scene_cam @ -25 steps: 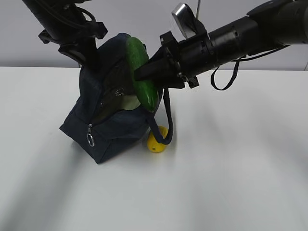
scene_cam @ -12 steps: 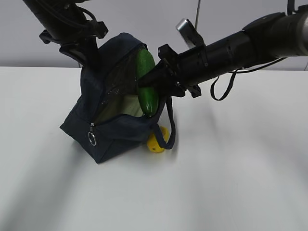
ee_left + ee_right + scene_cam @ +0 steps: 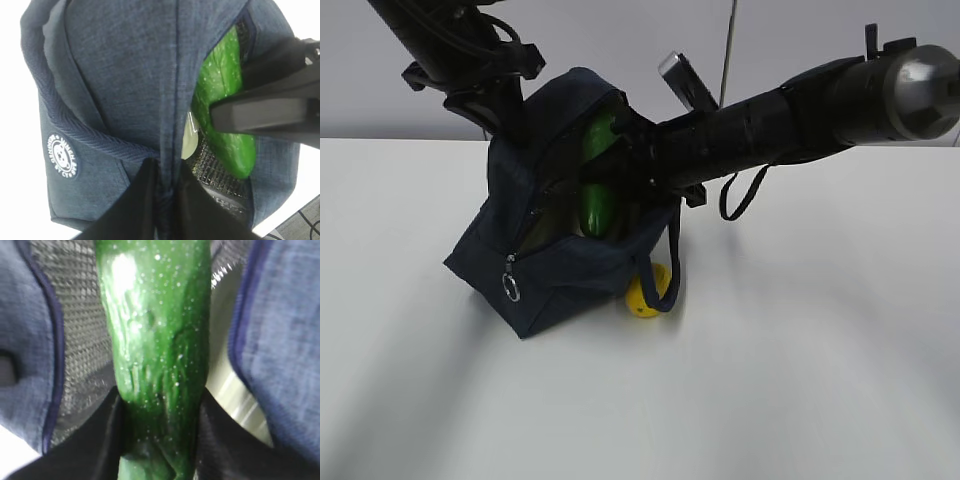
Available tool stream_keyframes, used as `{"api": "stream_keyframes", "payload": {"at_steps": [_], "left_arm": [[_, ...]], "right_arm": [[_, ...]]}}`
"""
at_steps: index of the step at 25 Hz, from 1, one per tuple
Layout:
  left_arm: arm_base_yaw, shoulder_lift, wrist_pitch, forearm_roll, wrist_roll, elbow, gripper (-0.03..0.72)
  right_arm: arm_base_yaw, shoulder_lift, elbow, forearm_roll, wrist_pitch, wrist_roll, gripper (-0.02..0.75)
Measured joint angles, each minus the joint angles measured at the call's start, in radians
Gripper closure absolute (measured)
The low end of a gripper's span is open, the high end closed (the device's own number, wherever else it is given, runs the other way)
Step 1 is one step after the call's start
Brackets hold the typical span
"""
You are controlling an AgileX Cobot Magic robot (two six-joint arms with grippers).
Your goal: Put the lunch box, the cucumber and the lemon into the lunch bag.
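Clearly the lunch bag [image 3: 545,265] dominates the scene, tilted on the white table [image 3: 800,380] with its zippered mouth gaping toward the right. Inside the opening a pale edge of the lunch box [image 3: 188,142] shows beside the mesh lining. The cucumber [image 3: 598,205] sits partly through the mouth, clamped about its middle by the right gripper [image 3: 235,117], whose jaws stand at a middling width closed on it. The lemon [image 3: 645,295] lies on the table just beside the bag's lower right corner, under a hanging loop handle [image 3: 670,260].

The likely trouble is that the cucumber's tip could catch on the mesh or the box lid, so a release now might leave it propped in the mouth or let it slide out onto the table. The bag could also sag if its top fabric slips.

The right arm reaches in low from the right, nearly level, wrist at the opening. The left gripper [image 3: 162,200] comes from above left, fingers pinched narrow on a fold of bag fabric, holding the bag up.
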Motion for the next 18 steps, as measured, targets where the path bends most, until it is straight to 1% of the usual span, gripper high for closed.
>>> {"api": "stream_keyframes", "payload": {"at_steps": [2, 6, 8, 11, 13, 15, 18], "left_arm": [[0.0, 0.0, 0.0, -0.002, 0.0, 0.0, 0.668], [0.0, 0.0, 0.0, -0.008, 0.0, 0.0, 0.668], [0.0, 0.0, -0.001, -0.008, 0.0, 0.0, 0.668], [0.0, 0.0, -0.001, -0.009, 0.0, 0.0, 0.668], [0.0, 0.0, -0.001, -0.009, 0.0, 0.0, 0.668], [0.0, 0.0, -0.001, -0.009, 0.0, 0.0, 0.668], [0.0, 0.0, -0.001, -0.009, 0.0, 0.0, 0.668]], "right_arm": [[0.001, 0.0, 0.0, 0.032, -0.032, -0.031, 0.468], [0.001, 0.0, 0.002, 0.055, -0.058, -0.087, 0.464], [0.001, 0.0, 0.002, 0.06, -0.058, -0.099, 0.436], [0.001, 0.0, 0.002, 0.062, -0.056, -0.11, 0.349], [0.001, 0.0, 0.002, 0.063, -0.05, -0.115, 0.307], [0.001, 0.0, 0.002, 0.063, -0.037, -0.127, 0.286], [0.001, 0.0, 0.002, 0.064, -0.024, -0.133, 0.277]]}}
